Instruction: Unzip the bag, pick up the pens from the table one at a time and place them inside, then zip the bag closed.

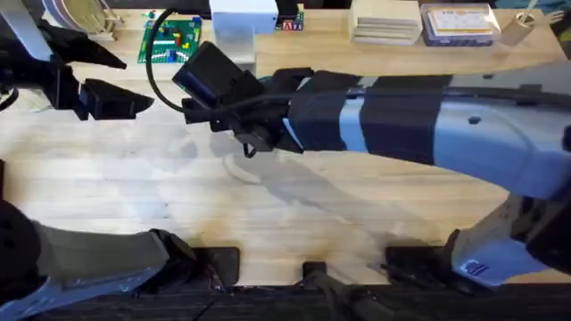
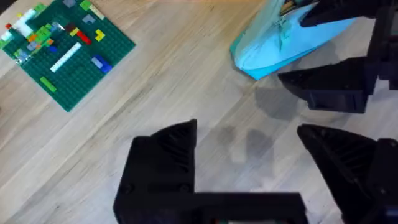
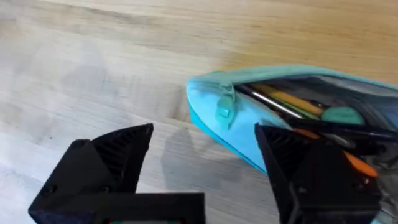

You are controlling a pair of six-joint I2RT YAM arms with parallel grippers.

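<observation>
Right arm stretched across table, low over open pouch.
Right gripper [image 3: 205, 162] spread wide, empty; blue pencil pouch [image 3: 249, 124] unzipped, between its fingers. Left gripper [image 2: 261, 168] wide, empty, pouch just beyond.

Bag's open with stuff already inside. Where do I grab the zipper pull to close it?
Pinch the small teal pull tab at the closed tip of the bag, coming from above. It hangs flat over the outer fabric, clear of the contents, so fingers can close across its faces.

A lab bench: wood table [image 1: 294, 214], Lego baseplate [image 1: 171, 40], stacked supply boxes [image 1: 385, 21].
</observation>
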